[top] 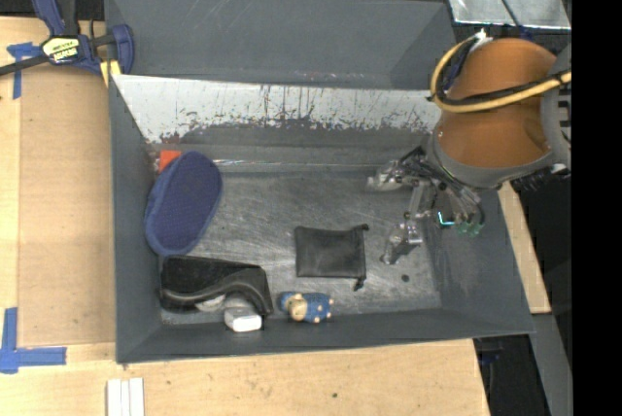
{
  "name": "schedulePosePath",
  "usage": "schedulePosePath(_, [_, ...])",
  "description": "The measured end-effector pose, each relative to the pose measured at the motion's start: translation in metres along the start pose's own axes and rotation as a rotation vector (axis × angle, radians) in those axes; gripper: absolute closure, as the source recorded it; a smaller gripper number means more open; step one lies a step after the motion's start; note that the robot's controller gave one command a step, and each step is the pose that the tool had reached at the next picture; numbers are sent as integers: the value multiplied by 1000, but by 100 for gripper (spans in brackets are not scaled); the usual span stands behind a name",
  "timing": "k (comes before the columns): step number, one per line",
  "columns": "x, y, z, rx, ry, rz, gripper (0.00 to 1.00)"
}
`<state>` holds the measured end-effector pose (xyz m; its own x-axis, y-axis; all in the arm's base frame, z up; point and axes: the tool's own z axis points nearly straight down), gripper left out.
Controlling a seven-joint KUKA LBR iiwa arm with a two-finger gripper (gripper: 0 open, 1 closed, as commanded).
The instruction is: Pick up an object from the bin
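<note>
Grey sheet metal is framing everything you are working over: the bin [292, 35] is sloping down to a scuffed floor. Your fingers [397, 247] are standing spread apart near the bin's right wall, one tip pointing toward the back and the other toward the front, with nothing sitting between them. Just to their left, a flat black square pouch [328, 252] is lying on the floor, near the front tip but apart from it. Behind the fingers, the wrist is disappearing under the orange cover [491, 108], which is hiding the arm reaching in from the right. Farther left, a small blue-and-yellow figure [308, 307], a white lump [243, 319] and a black curved thing [209, 280] are lying along the front wall; the last two are hard to make out. A blue oval pad [183, 200] is leaning at the left wall, covering most of something orange [169, 157].
</note>
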<state>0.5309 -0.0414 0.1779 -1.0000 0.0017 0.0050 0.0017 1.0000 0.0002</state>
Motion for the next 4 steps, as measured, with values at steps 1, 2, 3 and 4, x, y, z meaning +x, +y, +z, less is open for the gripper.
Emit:
schedulePosePath(1, [21,2,104,0,-10,50,0])
schedulePosePath(2, [16,3,98,1,-28,48,100])
schedulePosePath(3, [1,-2,25,1,-17,46,100])
schedulePosePath(4, [-13,3,-47,1,-17,31,100])
